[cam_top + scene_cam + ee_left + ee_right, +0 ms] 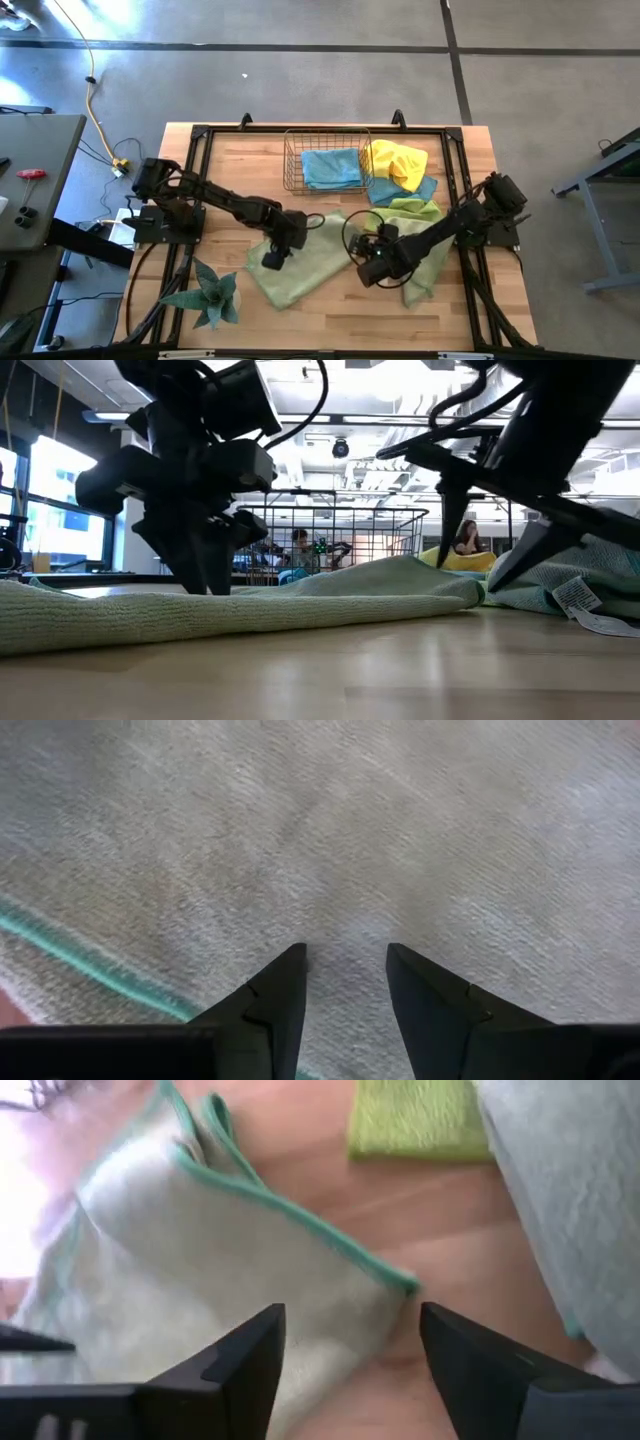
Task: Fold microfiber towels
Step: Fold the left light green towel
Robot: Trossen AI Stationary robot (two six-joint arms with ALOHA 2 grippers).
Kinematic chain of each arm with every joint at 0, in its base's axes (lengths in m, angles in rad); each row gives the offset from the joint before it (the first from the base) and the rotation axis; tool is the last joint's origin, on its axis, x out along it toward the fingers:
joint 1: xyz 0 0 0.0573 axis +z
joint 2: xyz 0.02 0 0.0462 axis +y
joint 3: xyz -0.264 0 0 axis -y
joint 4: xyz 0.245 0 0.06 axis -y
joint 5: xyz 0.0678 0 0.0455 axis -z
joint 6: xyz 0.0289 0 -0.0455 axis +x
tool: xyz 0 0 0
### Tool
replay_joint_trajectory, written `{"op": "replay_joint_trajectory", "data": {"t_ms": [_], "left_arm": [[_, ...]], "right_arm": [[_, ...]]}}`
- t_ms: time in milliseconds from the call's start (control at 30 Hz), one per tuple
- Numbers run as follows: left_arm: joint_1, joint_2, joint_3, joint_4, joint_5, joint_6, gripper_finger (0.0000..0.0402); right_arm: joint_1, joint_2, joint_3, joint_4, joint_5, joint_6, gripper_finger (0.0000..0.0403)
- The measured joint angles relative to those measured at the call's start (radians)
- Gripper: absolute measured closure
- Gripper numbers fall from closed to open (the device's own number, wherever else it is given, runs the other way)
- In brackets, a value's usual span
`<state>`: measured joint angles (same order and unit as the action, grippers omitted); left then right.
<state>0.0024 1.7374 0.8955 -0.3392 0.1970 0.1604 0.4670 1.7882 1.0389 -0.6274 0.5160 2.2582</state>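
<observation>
A pale green towel (305, 265) with a teal hem lies spread on the table's middle. My left gripper (345, 960) stands open, pointing steeply down at its left part (210, 585), and the cloth fills its wrist view. My right gripper (350, 1320) is open at the towel's right edge (368, 270), its fingers on either side of a hemmed corner (400, 1280). Another pale green cloth (428, 272) lies under the right arm. Yellow (395, 160), light blue (405, 190) and lime green (415, 207) towels lie heaped at the far right. My left gripper's open fingertips (215, 588) reach down to the pale green towel's surface from above; I cannot tell whether they touch it. My right gripper's open fingers (250, 1350) stand over the towel's hemmed corner, slanting down from the right; whether they touch it cannot be told.
A copper wire basket (290, 165) with a blue towel (330, 168) in it stands at the far middle. A spiky green plant (210, 292) sits near the front left. Bare wood (330, 320) runs along the near edge. People sit in the room beyond the table.
</observation>
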Motion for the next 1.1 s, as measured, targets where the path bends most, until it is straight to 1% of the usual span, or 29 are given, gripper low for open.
{"op": "replay_joint_trajectory", "data": {"t_ms": [133,200,400,700,833,1100], "left_arm": [[-0.01,0.0,0.0,-0.004,0.001,0.002,0.0271],[-0.016,0.0,0.0,-0.007,0.001,0.003,0.0271],[-0.018,0.0,0.0,-0.005,0.001,0.003,0.0271],[-0.017,0.0,0.0,0.0,0.001,0.003,0.0271],[-0.017,0.0,0.0,0.018,0.001,0.0,0.0271],[-0.017,-0.002,0.0,0.055,0.001,-0.02,0.0271]], "right_arm": [[-0.023,0.0,-0.015,0.016,0.001,-0.007,0.0153],[-0.025,0.0,-0.03,0.055,-0.006,-0.004,0.0149],[-0.024,0.0,-0.087,0.162,0.002,0.015,0.0147],[-0.029,-0.003,-0.105,0.179,0.006,0.013,0.0152],[-0.035,-0.001,-0.106,0.165,0.015,0.011,0.0186],[-0.081,0.003,-0.109,0.152,0.065,-0.047,0.0312]]}}
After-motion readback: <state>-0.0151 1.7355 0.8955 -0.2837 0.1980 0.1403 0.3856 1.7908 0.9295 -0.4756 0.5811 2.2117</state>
